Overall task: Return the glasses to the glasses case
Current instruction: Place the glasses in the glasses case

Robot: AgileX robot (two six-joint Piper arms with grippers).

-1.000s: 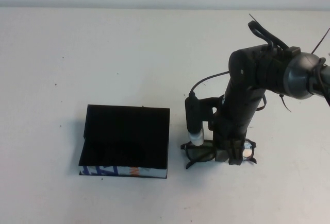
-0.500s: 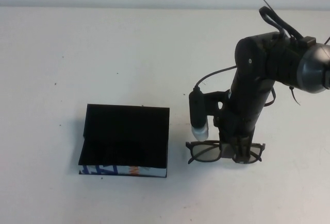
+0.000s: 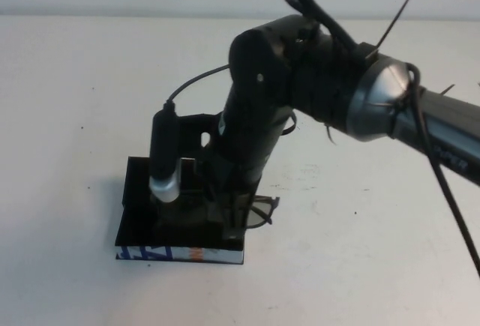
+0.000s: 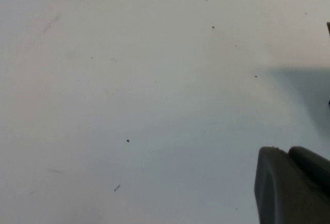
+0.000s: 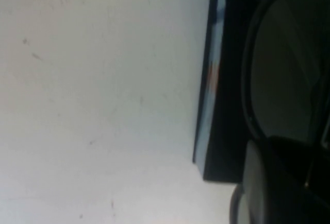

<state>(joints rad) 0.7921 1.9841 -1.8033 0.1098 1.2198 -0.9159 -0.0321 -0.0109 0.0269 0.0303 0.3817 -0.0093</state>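
as i scan from the left of the high view, the first thing i meet is bare white table (image 3: 67,116), and the left arm does not appear in that view at all. my left wrist camera shows only pale tabletop with a few dark specks and a dark corner of the left gripper (image 4: 294,188), so i cannot tell whether it is apart or together. moving right, the glasses case (image 3: 180,251) lies open on the near left part of the table, its blue-white patterned front with the orange mark facing me and its black lid standing behind. the right arm reaches across from the right and comes down over the case's right half, with the right gripper (image 3: 225,217) low above the black lining. it seems to be clamped on the glasses (image 3: 262,212), though the wrist hides the contact itself. one dark rim and temple stick out past the case's right edge. in the right wrist view a dark lens (image 5: 286,69) sits over the case interior, just inside the patterned front wall (image 5: 209,80).
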